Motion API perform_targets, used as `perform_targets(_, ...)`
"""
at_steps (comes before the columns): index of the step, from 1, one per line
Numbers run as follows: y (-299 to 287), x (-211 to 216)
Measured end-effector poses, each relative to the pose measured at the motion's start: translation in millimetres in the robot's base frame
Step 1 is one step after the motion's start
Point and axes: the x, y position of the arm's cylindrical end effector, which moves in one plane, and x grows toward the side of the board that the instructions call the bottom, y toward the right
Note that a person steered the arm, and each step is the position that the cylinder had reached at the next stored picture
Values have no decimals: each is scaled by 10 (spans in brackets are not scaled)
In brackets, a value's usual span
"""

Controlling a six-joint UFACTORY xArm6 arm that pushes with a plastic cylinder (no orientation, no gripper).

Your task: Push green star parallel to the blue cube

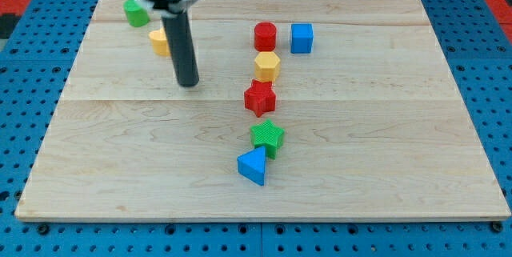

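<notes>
The green star [268,137] lies on the wooden board a little below the middle, touching a blue triangular block [253,166] at its lower left. The blue cube [302,38] stands near the view's top, right of centre. My tip [188,83] rests on the board well to the left of the green star and higher up, apart from every block. The rod rises from it toward the view's top.
A red cylinder [265,35] sits just left of the blue cube. A yellow hexagon [267,66] and a red star [259,98] line up below it. A yellow block [159,41] is partly hidden behind the rod. A green block [136,12] lies at the top left.
</notes>
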Motion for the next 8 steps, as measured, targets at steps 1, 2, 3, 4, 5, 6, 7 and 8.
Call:
perform_targets(1,392,627)
perform_targets(2,626,739)
perform_targets(3,914,829)
perform_targets(4,1374,973)
perform_targets(5,1807,982)
perform_targets(6,2204,968)
perform_targets(7,2352,470)
perform_targets(8,2409,-35)
